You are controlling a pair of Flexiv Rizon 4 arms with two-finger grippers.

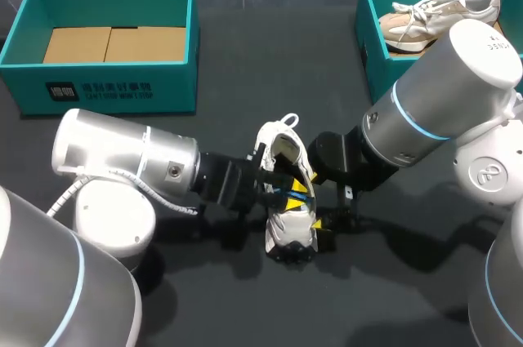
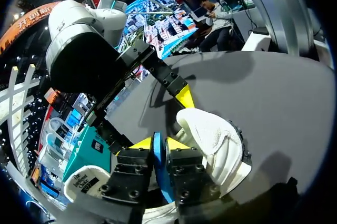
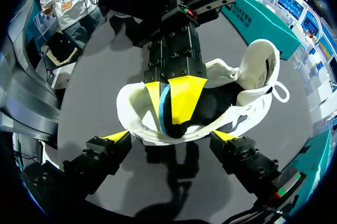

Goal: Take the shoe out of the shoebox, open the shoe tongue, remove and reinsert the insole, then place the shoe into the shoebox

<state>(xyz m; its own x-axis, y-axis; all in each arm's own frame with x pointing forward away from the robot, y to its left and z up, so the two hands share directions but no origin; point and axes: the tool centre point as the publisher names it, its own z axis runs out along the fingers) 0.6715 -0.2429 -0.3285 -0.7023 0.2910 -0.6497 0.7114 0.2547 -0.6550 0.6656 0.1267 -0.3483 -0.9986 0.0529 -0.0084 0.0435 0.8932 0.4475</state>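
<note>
On the counter (image 1: 270, 77) lies the white shoe (image 1: 288, 200). The left gripper (image 2: 159, 145) pinches its blue insole (image 3: 164, 109) at the opening, while the right gripper (image 3: 171, 135), spread wide astride the shoe, likely braces it.

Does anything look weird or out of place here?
Yes: the blue insole stands on edge, pinched in the left pincer at the white shoe's opening, rather than lying flat inside it. Nothing looks spilled or broken.
</note>
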